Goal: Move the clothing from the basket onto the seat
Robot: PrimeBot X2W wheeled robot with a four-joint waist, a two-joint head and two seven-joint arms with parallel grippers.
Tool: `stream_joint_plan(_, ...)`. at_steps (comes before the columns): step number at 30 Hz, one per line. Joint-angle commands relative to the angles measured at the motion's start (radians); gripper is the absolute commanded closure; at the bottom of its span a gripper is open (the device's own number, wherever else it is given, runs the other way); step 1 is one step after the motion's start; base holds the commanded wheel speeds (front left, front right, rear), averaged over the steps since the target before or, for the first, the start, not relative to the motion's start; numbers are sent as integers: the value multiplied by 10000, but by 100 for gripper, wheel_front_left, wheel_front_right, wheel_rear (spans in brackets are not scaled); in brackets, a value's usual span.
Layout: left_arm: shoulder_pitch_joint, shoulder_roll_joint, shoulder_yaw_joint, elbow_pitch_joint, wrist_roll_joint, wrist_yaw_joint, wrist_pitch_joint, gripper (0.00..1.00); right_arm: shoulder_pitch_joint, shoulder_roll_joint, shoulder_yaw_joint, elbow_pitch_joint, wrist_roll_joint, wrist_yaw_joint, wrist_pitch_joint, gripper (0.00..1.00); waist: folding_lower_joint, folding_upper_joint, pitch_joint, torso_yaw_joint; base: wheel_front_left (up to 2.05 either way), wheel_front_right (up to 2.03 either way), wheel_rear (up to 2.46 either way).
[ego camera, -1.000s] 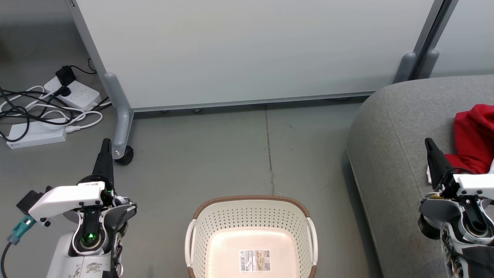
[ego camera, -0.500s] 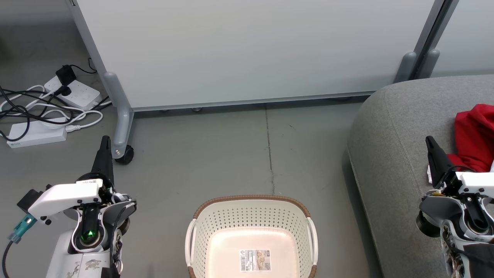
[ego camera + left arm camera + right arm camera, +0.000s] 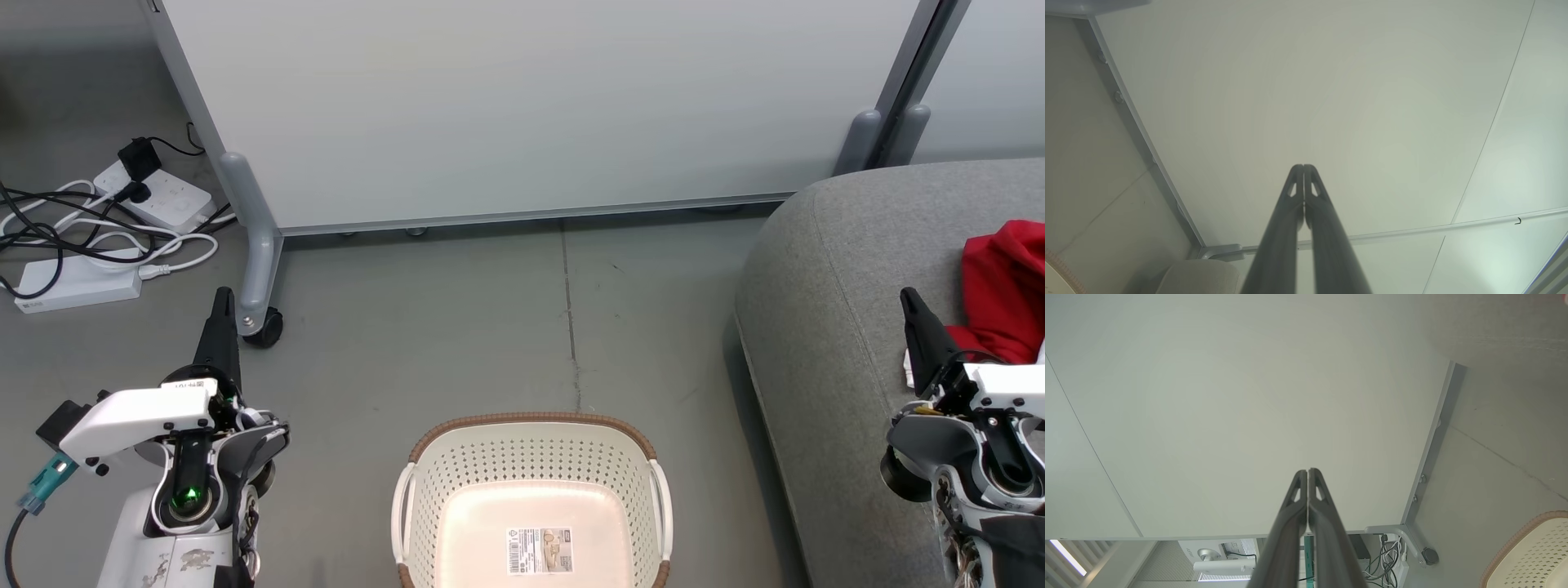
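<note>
Nearest, the basket (image 3: 531, 419) stands on the floor (image 3: 457, 327), its label (image 3: 539, 551) bare. Left of the basket the left jaws are pressed together. Right of it the right jaws are too, over the seat (image 3: 816, 310), where the clothing (image 3: 1000, 278) lies farther back.

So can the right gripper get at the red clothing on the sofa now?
No, not from here: the right gripper, shut, is held well above the red clothing on the sofa seat, pointing level at the white board.
</note>
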Motion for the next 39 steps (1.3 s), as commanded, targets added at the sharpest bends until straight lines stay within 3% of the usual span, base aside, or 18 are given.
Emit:
stream_joint_plan(1, -87, 20, 23, 9, -12, -38, -10, 100, -6, -68, -33, -10, 18, 21, 46, 100, 0, 0, 0, 0, 0, 0, 0)
stream_joint_plan(39, -85, 20, 9, 5, -21, -38, -15, 100, -4, -73, -21, -10, 30, 22, 37, 100, 0, 0, 0, 0, 0, 0, 0)
